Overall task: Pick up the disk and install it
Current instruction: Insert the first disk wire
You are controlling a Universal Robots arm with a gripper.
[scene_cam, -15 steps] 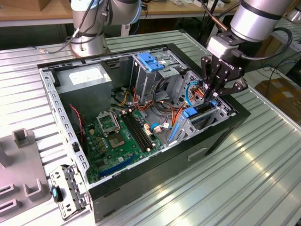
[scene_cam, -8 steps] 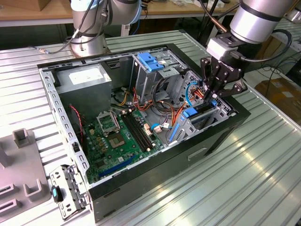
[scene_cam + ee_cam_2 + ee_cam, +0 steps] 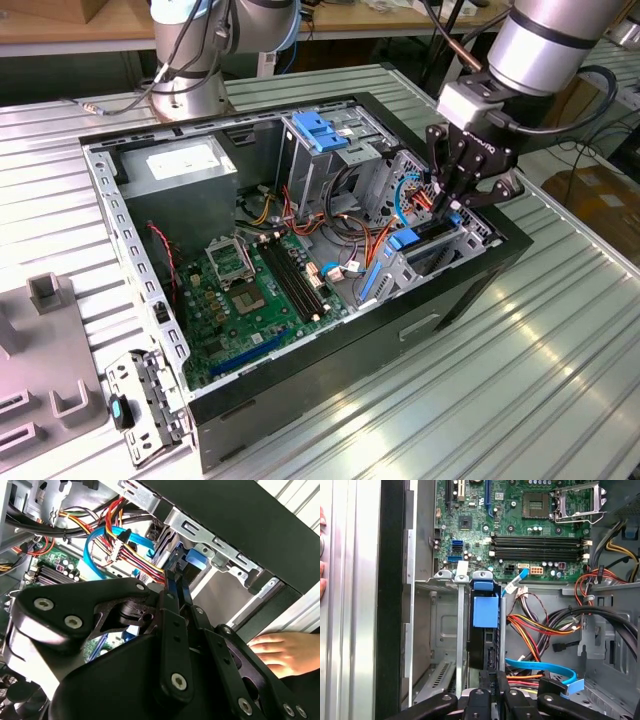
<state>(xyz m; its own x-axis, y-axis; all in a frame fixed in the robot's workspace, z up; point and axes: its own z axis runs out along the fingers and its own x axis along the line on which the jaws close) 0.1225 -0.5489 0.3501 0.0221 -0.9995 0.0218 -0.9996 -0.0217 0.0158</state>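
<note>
— Two fingers, then: how do they stand?

— Drawn in close. The gripper [image 3: 176, 582] has them pinched on a thin blue-edged rim, and that rim belongs to the disk [image 3: 484, 630]. In the first wrist view the disk stands on edge in a slot of the grey drive cage [image 3: 445, 630], with its blue rail facing the camera and its dark body running down to the fingertips.

— So it is partly in?

— It sits between the cage's walls, held at the end nearest the arm.

— Place it on a dial for me.

— Take the open case [image 3: 350, 370] in the exterior view as the clock face. The gripper is at about three o'clock, by the case's rim. The blue latch [image 3: 318, 130] is at twelve, the power-supply box [image 3: 180, 190] at ten and the motherboard [image 3: 250, 300] near seven.

— Any writing to read?

— A white sticker [image 3: 182, 160] lies on top of the power-supply box, but its print is too small to make out. The disk's own label is turned out of sight.

— What else is close to the fingers?

— A flat blue cable [image 3: 545, 667] curves just beside them, among red, yellow and black wires.

— And further out?

— In the second wrist view a person's hand [image 3: 280, 652] is beyond the case's black wall. The case rests on a ribbed metal table [image 3: 500, 400].
</note>
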